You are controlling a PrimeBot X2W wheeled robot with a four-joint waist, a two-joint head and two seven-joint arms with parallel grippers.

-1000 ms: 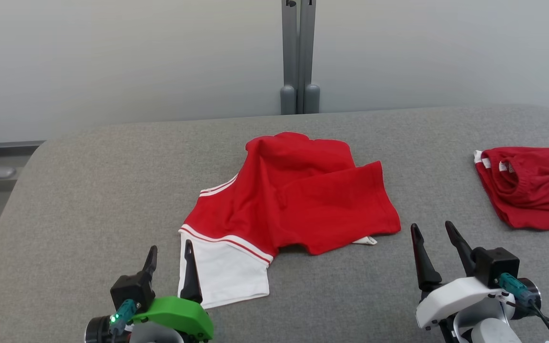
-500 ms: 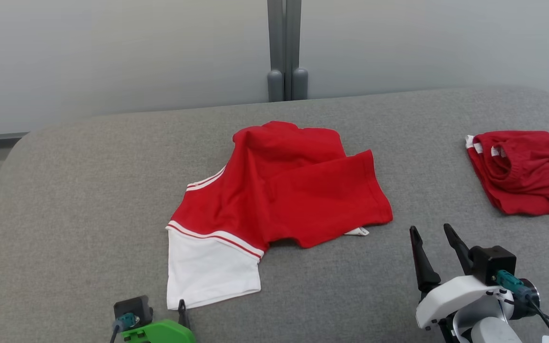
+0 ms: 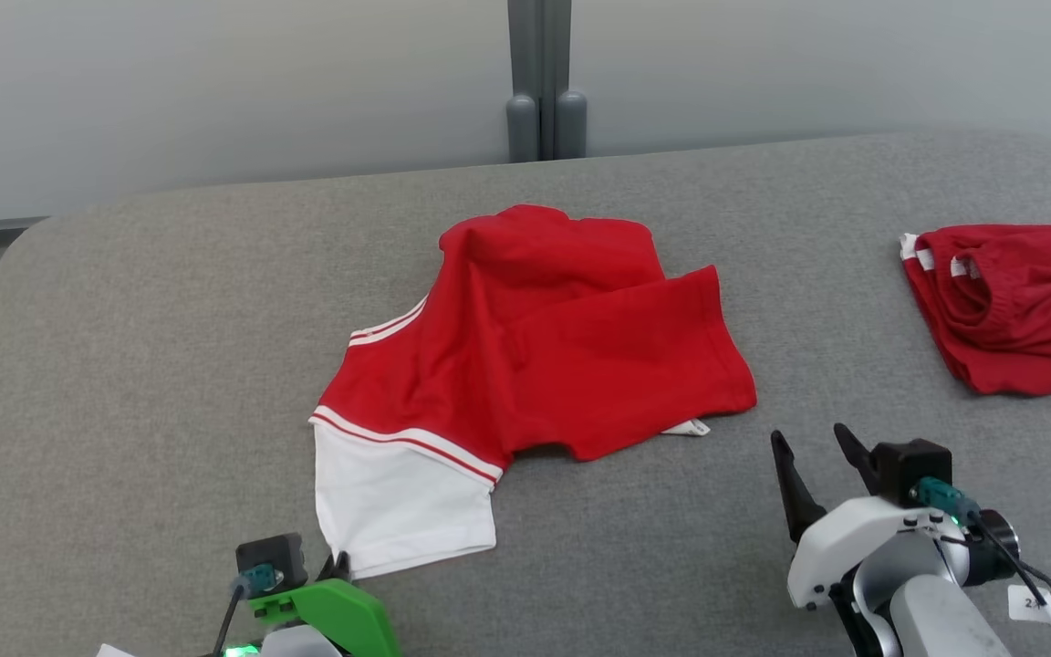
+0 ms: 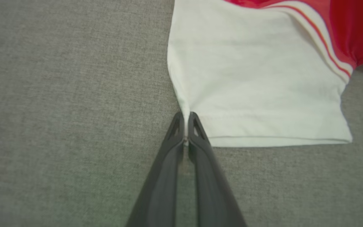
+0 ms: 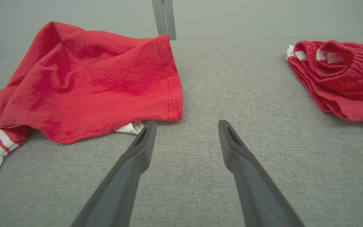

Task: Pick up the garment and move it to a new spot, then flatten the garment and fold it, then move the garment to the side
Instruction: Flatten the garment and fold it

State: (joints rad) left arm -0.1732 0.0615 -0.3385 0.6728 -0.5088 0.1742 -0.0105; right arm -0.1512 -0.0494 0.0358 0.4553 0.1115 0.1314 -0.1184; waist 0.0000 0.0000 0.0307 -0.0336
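On the grey fabric worktop [image 3: 170, 365]: crumpled red-and-white jersey garment [image 3: 535, 347], lying at centre.
Left gripper [image 4: 184, 117]: mine, clamped on the white panel's hem corner.
Right gripper [image 3: 808, 436]: open, empty, near the red hem.
Lift: I'd rise slowly, checking the pinch holds.
Hidden: how many layers I've pinched; the garment's shape under its folds.

Head view: high, angled down across the grey table [image 3: 124, 319] toward the wall [image 3: 215, 91]. Left wrist view: close over the garment [image 4: 257, 78] (white hem). Right wrist view: low along the table, sharing that garment.
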